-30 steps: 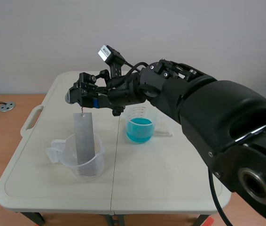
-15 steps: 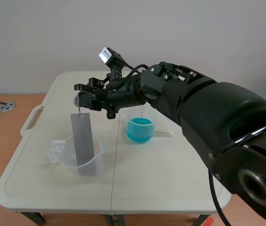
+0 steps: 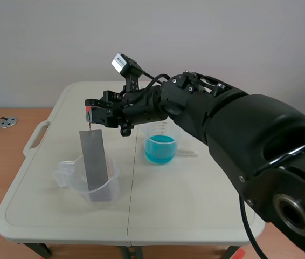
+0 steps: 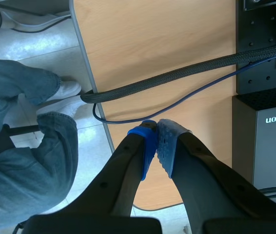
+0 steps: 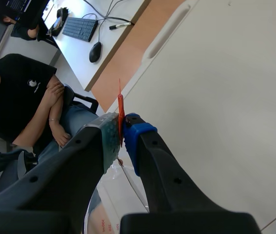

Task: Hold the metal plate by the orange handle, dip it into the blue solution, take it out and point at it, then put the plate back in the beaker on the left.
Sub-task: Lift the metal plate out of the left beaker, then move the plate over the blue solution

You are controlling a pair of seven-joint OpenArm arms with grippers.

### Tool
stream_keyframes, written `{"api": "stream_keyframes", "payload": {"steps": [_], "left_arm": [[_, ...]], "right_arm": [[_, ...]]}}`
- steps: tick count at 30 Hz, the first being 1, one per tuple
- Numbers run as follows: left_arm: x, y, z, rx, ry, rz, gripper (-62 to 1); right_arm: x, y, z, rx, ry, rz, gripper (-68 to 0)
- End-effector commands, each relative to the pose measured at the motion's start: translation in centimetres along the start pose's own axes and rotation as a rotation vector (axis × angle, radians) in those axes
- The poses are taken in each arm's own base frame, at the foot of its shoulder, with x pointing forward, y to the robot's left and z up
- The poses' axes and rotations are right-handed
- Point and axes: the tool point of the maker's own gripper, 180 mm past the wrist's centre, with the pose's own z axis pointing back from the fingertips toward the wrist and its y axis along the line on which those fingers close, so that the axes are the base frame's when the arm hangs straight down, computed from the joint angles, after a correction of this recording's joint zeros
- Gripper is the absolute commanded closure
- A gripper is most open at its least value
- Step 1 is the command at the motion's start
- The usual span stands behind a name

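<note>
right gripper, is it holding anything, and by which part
The right gripper is shut on the orange handle at the top of the metal plate, whose lower end hangs in the beaker.

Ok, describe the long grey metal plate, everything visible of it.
The long grey metal plate is a flat, dull, plain rectangular strip. It hangs nearly upright, slightly tilted, from a thin orange handle pinched in the right gripper. Its lower end sits inside the clear plastic beaker on the left; whether it touches the beaker's bottom cannot be told.
</note>
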Motion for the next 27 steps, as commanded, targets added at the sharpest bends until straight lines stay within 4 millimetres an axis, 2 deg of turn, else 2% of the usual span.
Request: {"api": "stream_keyframes", "payload": {"steps": [1,7,14,19,27], "left_arm": [[0.0,0.0,0.2,-0.001,-0.002,0.004,-1.9],[0.0,0.0,0.2,-0.001,-0.002,0.005,-1.9],[0.0,0.0,0.2,0.0,-0.002,0.005,-1.9],[0.0,0.0,0.2,0.0,-0.003,0.004,-1.9],[0.1,0.0,0.2,0.0,-0.004,0.004,-1.9]], "right_arm": [[2.3,1.9,-0.6,0.053,-0.047,0.05,-1.3],[2.4,3.0,-0.5,0.109,-0.059,0.141,-1.3],[2.8,3.2,-0.6,0.097,-0.072,0.201,-1.3],[2.8,4.9,-0.7,0.117,-0.069,0.291,-1.3],[1.6,7.5,-0.5,0.144,-0.069,0.404,-1.3]]}}
